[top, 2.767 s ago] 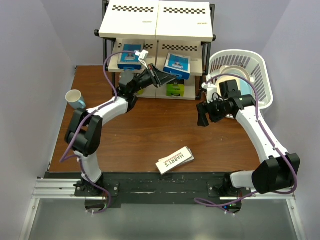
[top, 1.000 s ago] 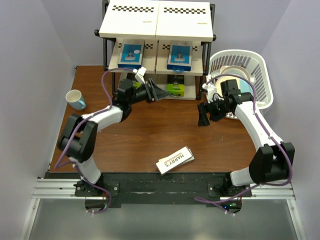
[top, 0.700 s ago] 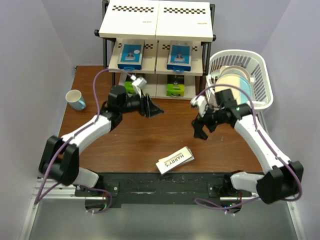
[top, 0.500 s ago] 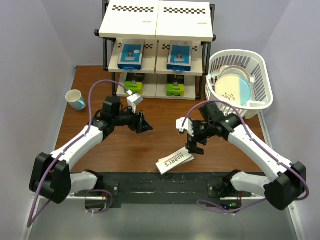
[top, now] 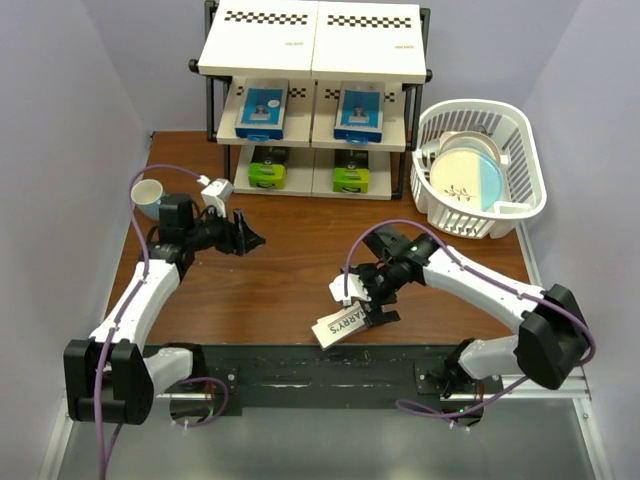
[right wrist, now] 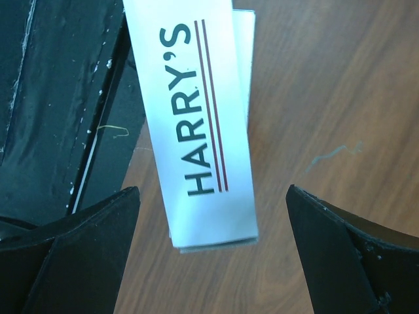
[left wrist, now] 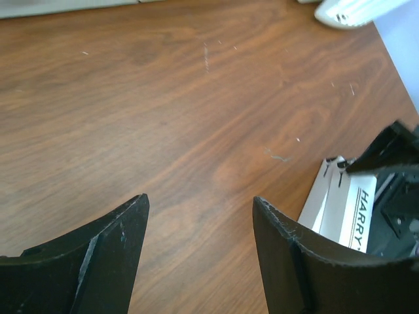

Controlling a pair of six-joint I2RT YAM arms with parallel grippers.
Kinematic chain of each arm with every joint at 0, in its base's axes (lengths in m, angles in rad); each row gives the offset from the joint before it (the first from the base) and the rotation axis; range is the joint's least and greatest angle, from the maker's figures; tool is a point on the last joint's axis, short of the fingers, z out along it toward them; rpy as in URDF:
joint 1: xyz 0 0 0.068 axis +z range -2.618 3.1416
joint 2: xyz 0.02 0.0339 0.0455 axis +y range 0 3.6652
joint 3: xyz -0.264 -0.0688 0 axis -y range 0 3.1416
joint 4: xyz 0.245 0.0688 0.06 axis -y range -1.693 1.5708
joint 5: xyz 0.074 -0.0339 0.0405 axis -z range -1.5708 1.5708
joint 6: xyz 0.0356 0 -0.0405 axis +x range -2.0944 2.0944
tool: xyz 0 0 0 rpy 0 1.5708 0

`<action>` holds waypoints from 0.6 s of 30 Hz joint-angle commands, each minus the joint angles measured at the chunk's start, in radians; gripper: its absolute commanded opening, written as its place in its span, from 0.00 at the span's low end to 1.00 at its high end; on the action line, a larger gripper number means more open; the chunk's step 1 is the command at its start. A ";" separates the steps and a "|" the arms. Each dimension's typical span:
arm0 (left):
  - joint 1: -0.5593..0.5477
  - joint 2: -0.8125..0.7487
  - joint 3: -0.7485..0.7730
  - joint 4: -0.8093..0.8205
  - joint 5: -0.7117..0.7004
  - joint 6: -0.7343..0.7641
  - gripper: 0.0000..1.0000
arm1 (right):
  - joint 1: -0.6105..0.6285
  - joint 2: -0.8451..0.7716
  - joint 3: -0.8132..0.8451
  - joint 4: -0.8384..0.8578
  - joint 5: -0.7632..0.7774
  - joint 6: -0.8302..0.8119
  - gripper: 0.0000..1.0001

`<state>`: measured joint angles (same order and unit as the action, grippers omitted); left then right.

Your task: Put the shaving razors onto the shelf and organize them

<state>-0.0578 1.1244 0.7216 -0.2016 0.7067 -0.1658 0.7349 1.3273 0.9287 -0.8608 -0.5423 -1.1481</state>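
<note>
Right pincer [top: 376, 312] spread wide, now lowered over HARRY'S boxes [top: 338, 328], left pincer [top: 251, 240] released, withdrawn from shelf [top: 312, 40]

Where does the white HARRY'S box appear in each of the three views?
Top external: HARRY'S box at low centre.
Left wrist: lower right corner, partly cut off.
Right wrist: upper centre, between the sides of the open right pincer.
Shared landmark: the brown wooden table under it.

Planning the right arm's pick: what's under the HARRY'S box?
Another white box lies beneath the HARRY'S box, only its edges showing; its label is covered. Below both, the wooden table.
</note>
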 commanded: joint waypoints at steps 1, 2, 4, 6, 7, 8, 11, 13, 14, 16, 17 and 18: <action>0.058 -0.040 0.002 0.047 0.043 -0.038 0.69 | 0.024 0.059 0.005 0.031 -0.024 -0.029 0.98; 0.058 -0.041 0.001 0.048 0.045 -0.043 0.69 | 0.032 0.070 0.007 0.039 -0.022 -0.022 0.97; 0.090 -0.048 -0.002 0.056 0.054 -0.058 0.69 | 0.037 0.101 0.016 0.048 -0.024 -0.018 0.96; 0.102 -0.048 -0.004 0.067 0.062 -0.078 0.69 | 0.041 0.113 0.028 0.052 -0.027 -0.012 0.95; 0.110 -0.043 -0.005 0.070 0.068 -0.080 0.69 | 0.041 0.124 0.032 0.048 -0.024 -0.016 0.93; 0.113 -0.044 -0.007 0.073 0.068 -0.081 0.69 | 0.046 0.127 0.033 0.048 -0.022 -0.018 0.91; 0.119 -0.038 -0.011 0.096 0.070 -0.092 0.68 | 0.050 0.139 0.033 0.046 -0.015 -0.021 0.83; 0.125 -0.034 -0.013 0.113 0.073 -0.106 0.68 | 0.049 0.144 0.035 0.048 -0.016 -0.006 0.78; 0.127 -0.031 -0.014 0.119 0.074 -0.112 0.68 | 0.052 0.142 0.033 0.051 -0.016 0.004 0.70; 0.133 -0.022 -0.014 0.145 0.083 -0.133 0.68 | 0.052 0.113 0.044 0.065 -0.016 0.069 0.60; 0.136 -0.018 -0.013 0.148 0.086 -0.135 0.68 | 0.052 0.099 0.053 0.078 -0.015 0.099 0.58; 0.135 -0.018 -0.008 0.148 0.088 -0.135 0.68 | 0.051 0.081 0.065 0.088 -0.010 0.129 0.57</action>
<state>0.0643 1.0992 0.7212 -0.1196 0.7601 -0.2672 0.7807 1.4696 0.9314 -0.8211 -0.5415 -1.1225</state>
